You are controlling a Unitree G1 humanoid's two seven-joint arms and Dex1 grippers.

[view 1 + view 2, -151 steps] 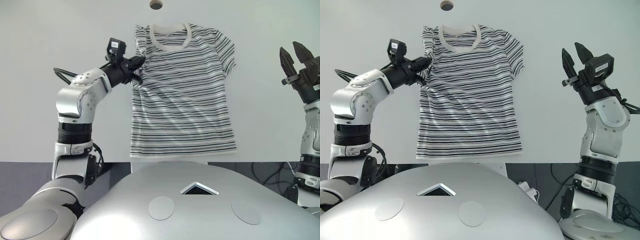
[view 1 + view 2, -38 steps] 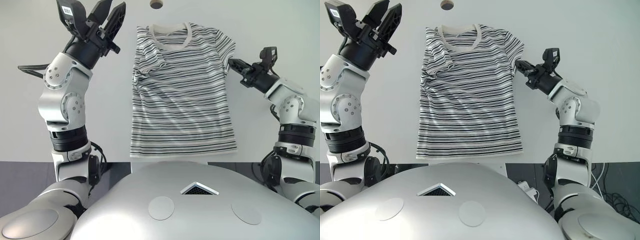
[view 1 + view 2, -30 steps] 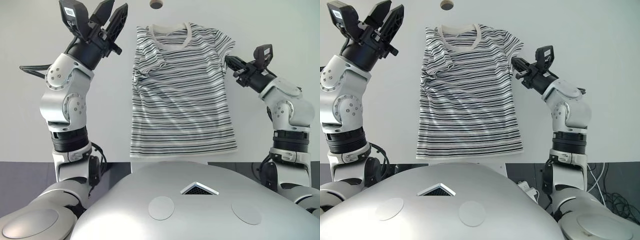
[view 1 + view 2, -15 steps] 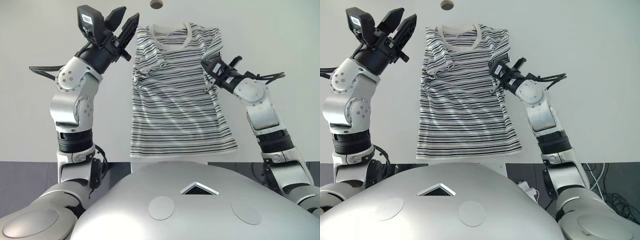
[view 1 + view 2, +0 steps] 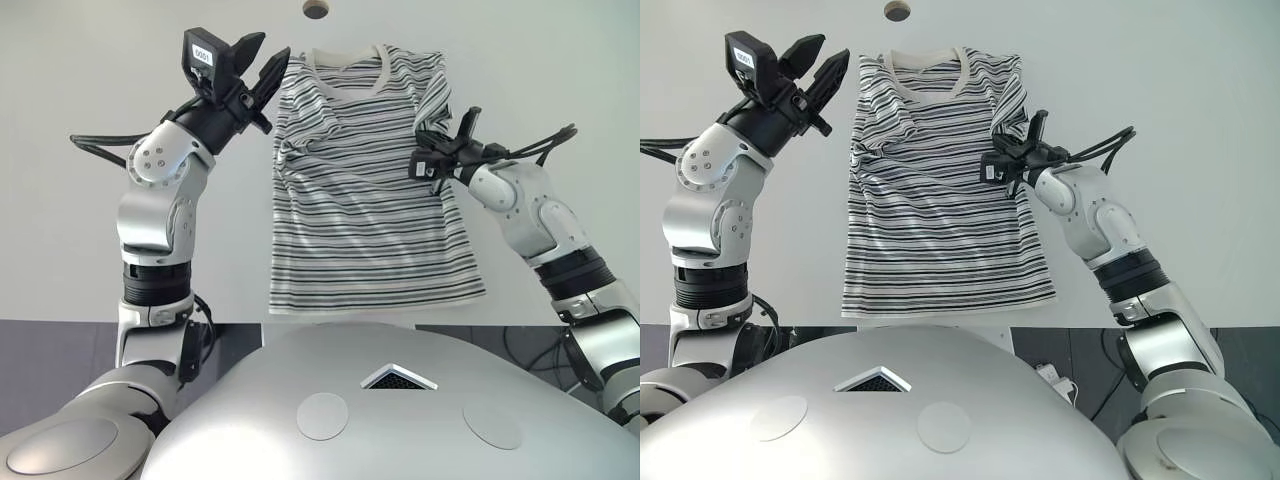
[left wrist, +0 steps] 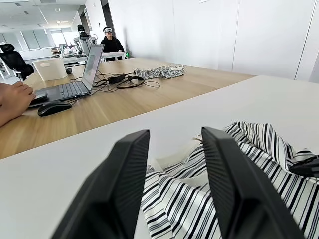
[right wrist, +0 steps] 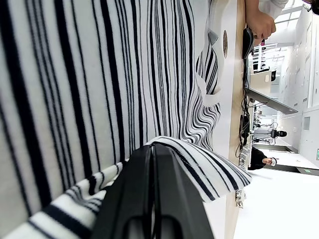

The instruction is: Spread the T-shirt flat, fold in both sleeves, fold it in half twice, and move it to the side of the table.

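Folding the second sleeve inward on the white table (image 5: 80, 250).
Striped T-shirt (image 5: 365, 220) lies flat mid-table, left sleeve (image 5: 295, 125) already tucked in; right sleeve (image 5: 432, 100) dragged from the outer edge onto the chest within the last second. Right gripper (image 5: 425, 165) pinched tight on that sleeve's hem; left gripper (image 5: 258, 65) partly open, empty, raised just beside the shirt. Release looks due, then halving.

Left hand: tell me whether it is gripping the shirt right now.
No, the left hand is open, its fingers spread apart beside the shoulder of the shirt with no cloth clamped between them.
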